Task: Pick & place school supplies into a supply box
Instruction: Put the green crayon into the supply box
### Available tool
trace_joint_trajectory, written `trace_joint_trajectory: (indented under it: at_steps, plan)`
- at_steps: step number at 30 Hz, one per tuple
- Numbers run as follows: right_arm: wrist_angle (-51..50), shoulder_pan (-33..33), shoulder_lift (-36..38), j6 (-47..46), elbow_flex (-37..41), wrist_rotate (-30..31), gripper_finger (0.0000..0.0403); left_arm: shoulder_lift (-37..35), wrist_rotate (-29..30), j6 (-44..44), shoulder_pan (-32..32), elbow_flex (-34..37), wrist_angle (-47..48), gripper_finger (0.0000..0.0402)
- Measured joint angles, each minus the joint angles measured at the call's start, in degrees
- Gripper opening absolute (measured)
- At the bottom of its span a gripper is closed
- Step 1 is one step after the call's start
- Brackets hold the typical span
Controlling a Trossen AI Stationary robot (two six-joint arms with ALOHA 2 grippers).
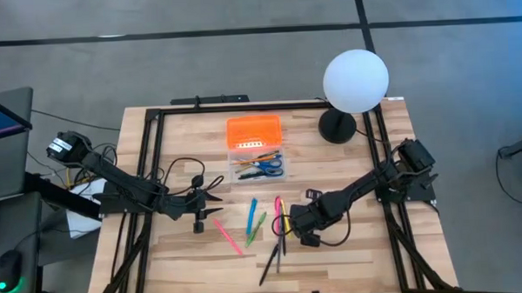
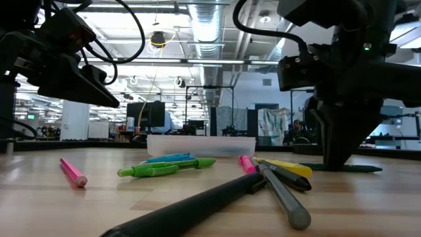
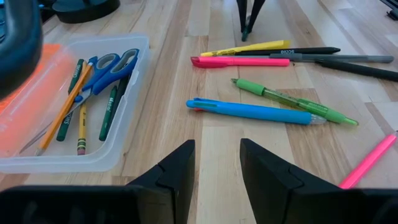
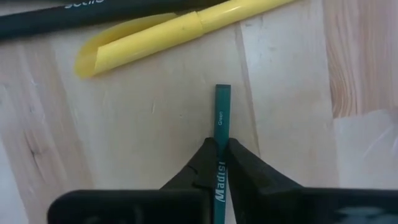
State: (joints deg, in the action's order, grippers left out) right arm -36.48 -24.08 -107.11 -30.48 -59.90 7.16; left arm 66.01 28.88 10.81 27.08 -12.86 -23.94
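Note:
The supply box [image 1: 258, 164], a clear case with its orange lid [image 1: 253, 129] open behind it, holds blue scissors [image 3: 109, 65] and several pencils. Loose on the wood lie a blue pen [image 3: 255, 111], a green pen [image 3: 292, 99], two pink markers [image 3: 239, 61] [image 1: 228, 236], a yellow highlighter [image 4: 180, 28] and dark pens [image 1: 272, 257]. My right gripper [image 4: 219, 146] points down beside the yellow highlighter, shut on a dark green pencil [image 2: 365, 168]. My left gripper [image 3: 216, 168] hovers open to the left of the pens, touching nothing. My right gripper pinches the green pencil between its two fingertips [image 4: 239, 163], a short way back from its flat end [image 4: 222, 99]. The fingers come from above, pointing down, and lie across the pencil. The pencil sits level, low at the tabletop; I cannot tell if it rests there.
A white globe lamp [image 1: 355, 80] on a black base [image 1: 337, 126] stands at the table's far right corner. Black frame rails [image 1: 149, 168] run along the left and right sides. Bare wood lies between the box and the pens.

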Motion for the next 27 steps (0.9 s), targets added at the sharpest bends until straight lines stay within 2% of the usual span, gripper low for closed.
trace_joint_trajectory:
  at_steps: [10, 20, 27]
  plan:
    - [0.73, -0.04, -0.04, 6.99, 0.09, 2.31, 0.0007, -0.01, 0.0, -0.02, 0.01, 0.0, 0.0, 0.0123]
    - [-1.18, -0.44, -0.66, 14.08, -3.54, 5.66, 0.0007, 0.01, 0.02, -0.02, -0.01, -0.02, 0.0, 0.0123]
    - [-0.97, 1.02, -0.87, 16.22, -5.67, 11.73, 0.0003, 0.01, 0.02, -0.02, 0.0, -0.02, 0.0, 0.0123]
